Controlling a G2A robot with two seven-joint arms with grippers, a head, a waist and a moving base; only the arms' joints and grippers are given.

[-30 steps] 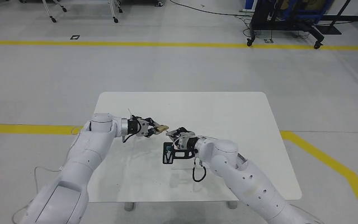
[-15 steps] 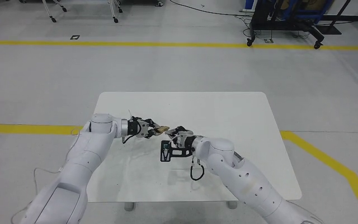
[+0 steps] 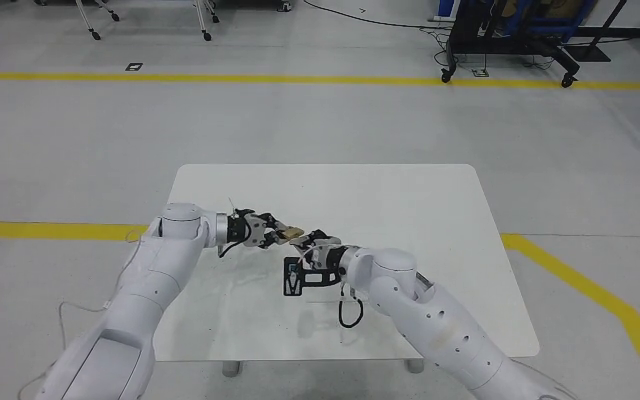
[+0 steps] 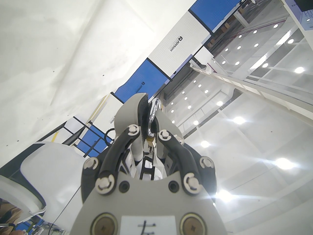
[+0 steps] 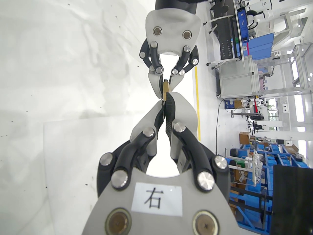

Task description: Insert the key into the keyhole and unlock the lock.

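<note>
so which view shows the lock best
The right wrist view: the lock sits edge-on in the left gripper, facing the right gripper. The left wrist view shows its shackle between the fingers; the top view, a small brass spot.

Items I log from my station:

- Lock (image 5: 166, 90): brass body, silver shackle.
- Left end effector (image 4: 149, 103) and right end effector (image 5: 164, 103): white shells, black linkages, black ribbed pads (image 5: 168, 113).
- Tabletop (image 3: 420, 200): plain white.
- Floor (image 3: 300, 120): pale grey, with yellow stripes at twelve, three and nine o'clock from the tabletop.
</note>
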